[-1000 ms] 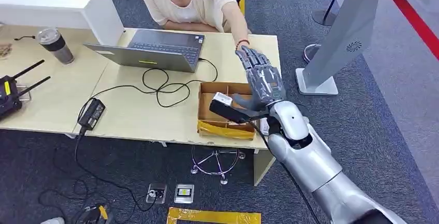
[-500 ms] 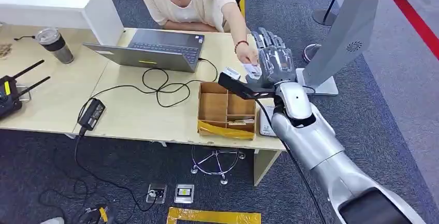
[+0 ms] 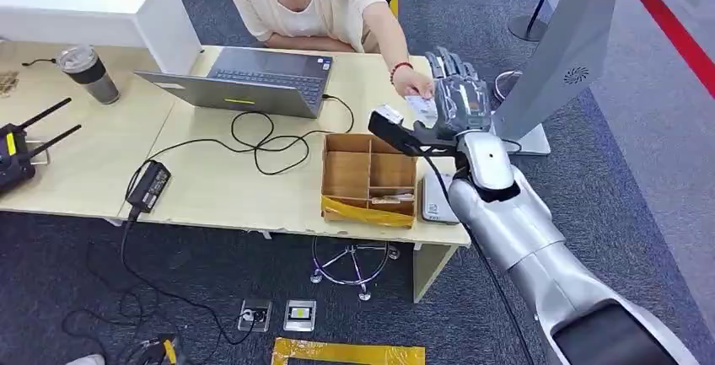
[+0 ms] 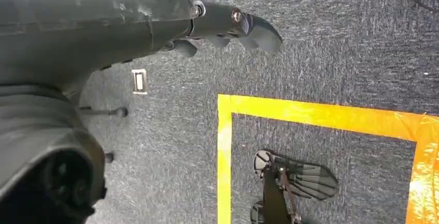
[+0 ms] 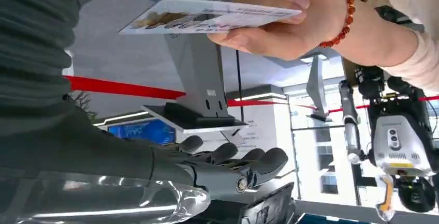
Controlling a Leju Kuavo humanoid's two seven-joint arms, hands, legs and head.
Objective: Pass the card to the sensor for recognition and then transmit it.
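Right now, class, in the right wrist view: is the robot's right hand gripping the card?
No: the person's hand holds the card, while the right hand lies apart from it with fingers extended.

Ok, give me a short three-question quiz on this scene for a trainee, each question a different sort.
1. True or false: the robot's right hand grips the card.
2. Multiple choice: the cardboard box sits A) on the carpet, B) on the table near its front edge, C) on the laptop.
3. Fill in: the person's hand holding the card wears a ____ at the wrist.

Key: 1 false, the person's hand pinches it beside the robot's open fingers; 2 B; 3 beaded bracelet.
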